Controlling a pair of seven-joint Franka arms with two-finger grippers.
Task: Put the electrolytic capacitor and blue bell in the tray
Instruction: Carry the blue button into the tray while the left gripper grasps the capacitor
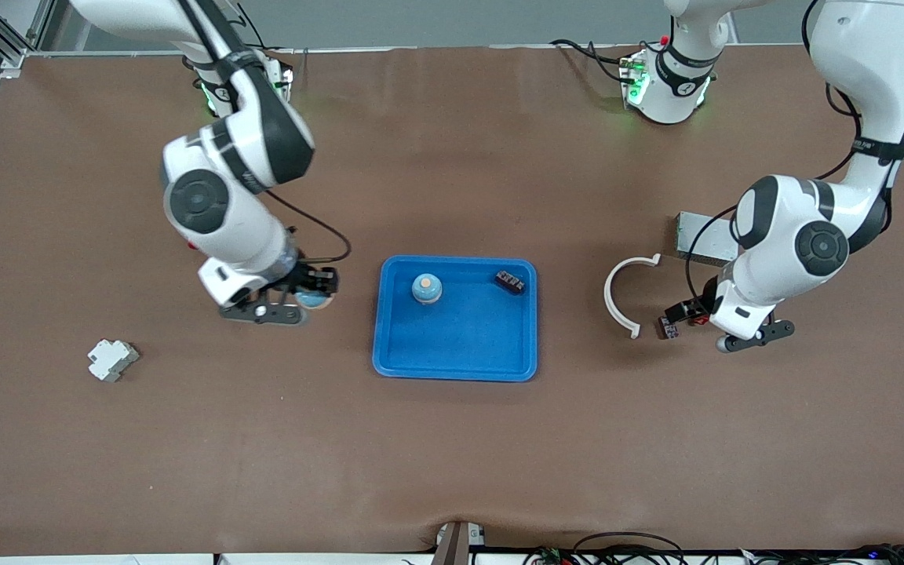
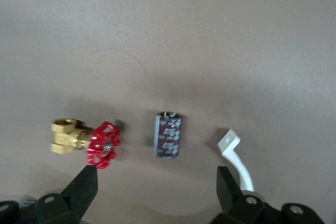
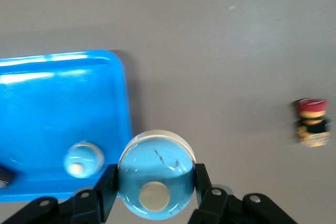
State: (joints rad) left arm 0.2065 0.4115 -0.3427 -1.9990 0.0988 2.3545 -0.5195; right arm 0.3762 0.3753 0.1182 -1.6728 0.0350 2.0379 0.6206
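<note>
Pinching is what the right gripper (image 3: 155,188) is doing: its fingers are clamping a blue bell (image 3: 155,182) from both sides, and it is hanging over bare table at about nine o'clock from the tray (image 1: 456,369) in the front view, just outside the rim. Inside the tray, a second bell (image 1: 427,288) is sitting upright near the eleven o'clock corner, and a small dark part (image 1: 510,281) is lying near the one o'clock corner. The left gripper (image 2: 157,182) is hovering with its fingers spread wide over the capacitor (image 2: 168,135), which is lying on its side on the table at about three o'clock from the tray, well apart from it. A brass valve (image 2: 86,141) with a red handwheel is lying just beside the capacitor, and a white arc (image 1: 613,294) is lying between the capacitor and the tray. A grey box (image 1: 703,235) is sitting at about one o'clock from the arc. A white block (image 1: 112,359) is resting at about eight o'clock from the tray, toward the right arm's end. A red-capped part (image 3: 312,121) is showing in the right wrist view, well apart from the tray.
</note>
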